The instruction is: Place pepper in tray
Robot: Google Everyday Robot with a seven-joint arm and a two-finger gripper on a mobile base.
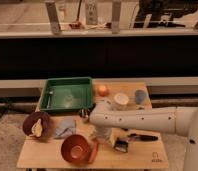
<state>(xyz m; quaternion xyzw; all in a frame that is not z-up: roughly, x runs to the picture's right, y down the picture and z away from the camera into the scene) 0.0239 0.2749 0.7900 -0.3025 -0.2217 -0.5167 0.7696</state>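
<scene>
the gripper [100, 136] hangs in front of the tray [67, 80], the pepper [93, 151] farther from the tray; its grip cannot be told.

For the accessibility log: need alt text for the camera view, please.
A white robot arm reaches from the right over a wooden table, its gripper hanging just behind an orange-red pepper that lies beside a reddish-brown bowl. The green tray sits at the back left, pepper not in it.
</scene>
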